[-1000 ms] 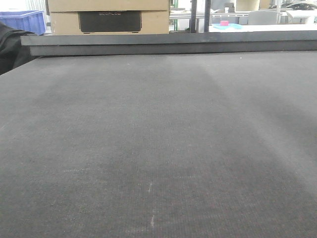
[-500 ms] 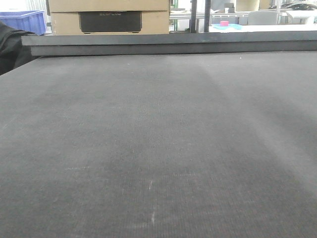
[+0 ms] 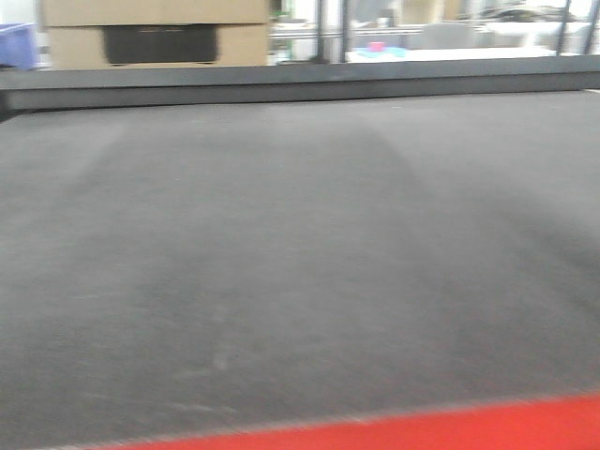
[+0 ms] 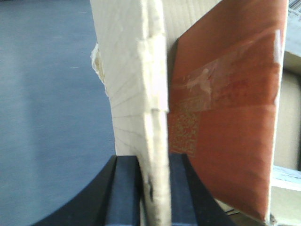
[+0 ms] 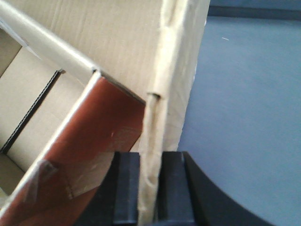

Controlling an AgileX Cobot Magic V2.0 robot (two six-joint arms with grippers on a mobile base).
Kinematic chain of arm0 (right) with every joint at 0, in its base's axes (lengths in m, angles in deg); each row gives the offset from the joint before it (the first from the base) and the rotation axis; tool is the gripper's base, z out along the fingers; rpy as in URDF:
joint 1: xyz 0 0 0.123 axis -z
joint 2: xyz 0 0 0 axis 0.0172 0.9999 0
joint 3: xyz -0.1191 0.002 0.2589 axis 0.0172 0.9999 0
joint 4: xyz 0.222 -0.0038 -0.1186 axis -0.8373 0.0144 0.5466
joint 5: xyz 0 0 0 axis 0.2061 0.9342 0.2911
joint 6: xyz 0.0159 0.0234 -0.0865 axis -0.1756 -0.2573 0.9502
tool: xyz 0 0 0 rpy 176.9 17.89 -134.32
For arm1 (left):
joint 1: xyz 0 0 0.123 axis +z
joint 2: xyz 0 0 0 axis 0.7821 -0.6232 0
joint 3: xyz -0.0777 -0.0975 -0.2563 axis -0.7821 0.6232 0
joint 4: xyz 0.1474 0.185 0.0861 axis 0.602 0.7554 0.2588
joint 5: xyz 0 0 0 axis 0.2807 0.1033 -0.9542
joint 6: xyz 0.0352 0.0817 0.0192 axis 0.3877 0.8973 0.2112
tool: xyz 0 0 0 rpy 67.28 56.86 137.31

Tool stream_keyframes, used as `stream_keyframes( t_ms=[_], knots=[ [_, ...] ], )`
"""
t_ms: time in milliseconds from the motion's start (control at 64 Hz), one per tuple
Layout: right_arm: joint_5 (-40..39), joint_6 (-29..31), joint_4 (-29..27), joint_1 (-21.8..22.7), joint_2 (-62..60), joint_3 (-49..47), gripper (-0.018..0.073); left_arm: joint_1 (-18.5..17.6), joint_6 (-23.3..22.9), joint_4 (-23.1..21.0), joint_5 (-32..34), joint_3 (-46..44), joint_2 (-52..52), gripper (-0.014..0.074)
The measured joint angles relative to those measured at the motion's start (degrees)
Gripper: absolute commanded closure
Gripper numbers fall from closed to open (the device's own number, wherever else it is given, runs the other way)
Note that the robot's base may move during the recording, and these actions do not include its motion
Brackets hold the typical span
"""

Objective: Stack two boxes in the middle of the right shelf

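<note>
My left gripper [image 4: 154,162] is shut on the pale upright edge of a cardboard box [image 4: 136,70]; a reddish-brown inner flap [image 4: 225,94] with clear tape lies to its right. My right gripper [image 5: 150,157] is shut on a creased wall edge of a box [image 5: 117,37], whose open inside and reddish flap [image 5: 94,141] show on the left. Grey table surface lies beyond the box in both wrist views. Neither the held box nor the grippers show in the front view. The shelf is out of view.
The front view is filled by a dark grey mat table [image 3: 300,234] with a red front edge [image 3: 422,433] and a raised dark rail [image 3: 300,82] at the back. Behind it stand stacked brown cartons [image 3: 155,11], a blue crate [image 3: 17,45] and distant benches.
The front view has swung right: the background cartons and rail have slid left. The table's red edge has come into view at the bottom, and the picture is now blurred.
</note>
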Motion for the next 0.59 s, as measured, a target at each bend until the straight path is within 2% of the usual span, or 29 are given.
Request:
stream_keyframes(
  t_ms=[594],
  knots=[
    [0.0,0.0,0.0,0.0,0.1,0.0,0.0715,0.0,0.0,0.0,0.0,0.0,0.0,0.0708]
  ],
)
